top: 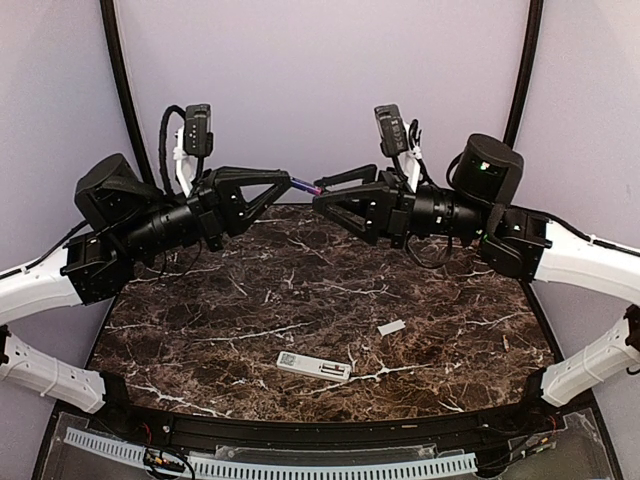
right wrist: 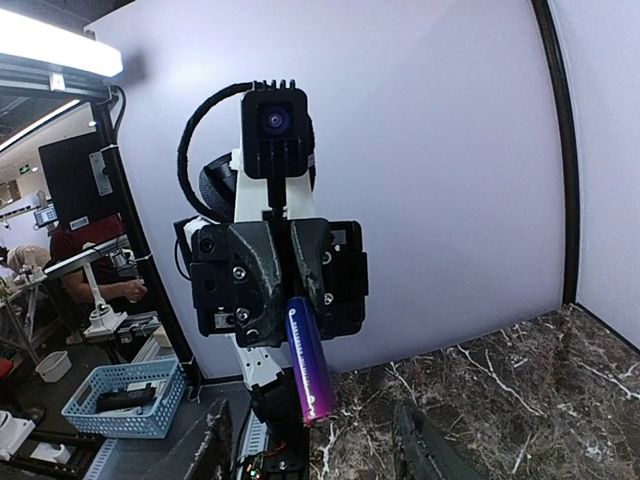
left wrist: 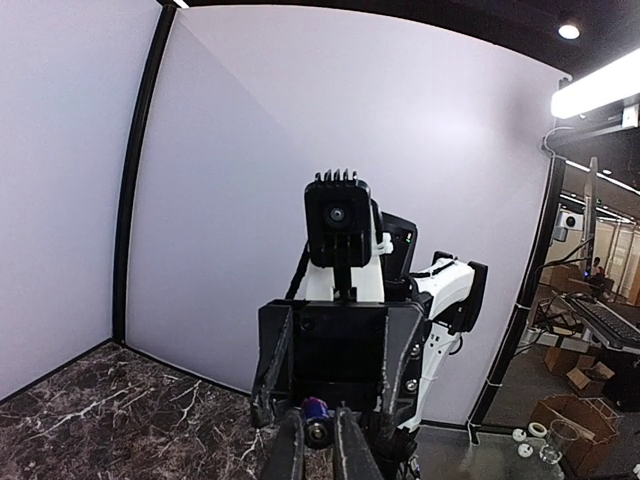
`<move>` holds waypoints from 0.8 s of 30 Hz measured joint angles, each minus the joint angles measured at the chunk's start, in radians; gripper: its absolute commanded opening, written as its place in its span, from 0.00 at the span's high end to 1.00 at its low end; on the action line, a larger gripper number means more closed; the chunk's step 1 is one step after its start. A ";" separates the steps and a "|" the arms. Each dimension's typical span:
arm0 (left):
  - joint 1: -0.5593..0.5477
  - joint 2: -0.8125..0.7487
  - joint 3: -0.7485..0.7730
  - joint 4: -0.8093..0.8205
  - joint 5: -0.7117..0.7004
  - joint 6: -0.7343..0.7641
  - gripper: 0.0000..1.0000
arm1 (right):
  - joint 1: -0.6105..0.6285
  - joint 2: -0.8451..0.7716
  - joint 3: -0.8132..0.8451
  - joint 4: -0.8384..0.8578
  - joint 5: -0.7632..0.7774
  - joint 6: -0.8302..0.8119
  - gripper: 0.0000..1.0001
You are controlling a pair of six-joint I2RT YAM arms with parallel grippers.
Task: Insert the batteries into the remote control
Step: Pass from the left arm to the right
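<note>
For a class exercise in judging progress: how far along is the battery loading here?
Done: a small white piece, possibly the cover, lies apart from the remote. In hand: the left gripper holds one battery in the air, pointed at the open right gripper. Left: that battery has to go into the remote; whether one already sits there is too small to tell.

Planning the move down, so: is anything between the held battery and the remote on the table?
Nothing visible. The left gripper holds the battery in the air, tip facing the open right gripper. The remote lies below on the table, a small white piece apart from it.
</note>
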 measured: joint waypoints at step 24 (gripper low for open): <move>-0.005 0.006 -0.013 0.034 0.003 -0.014 1.00 | 0.002 0.027 0.061 -0.013 -0.054 -0.018 0.69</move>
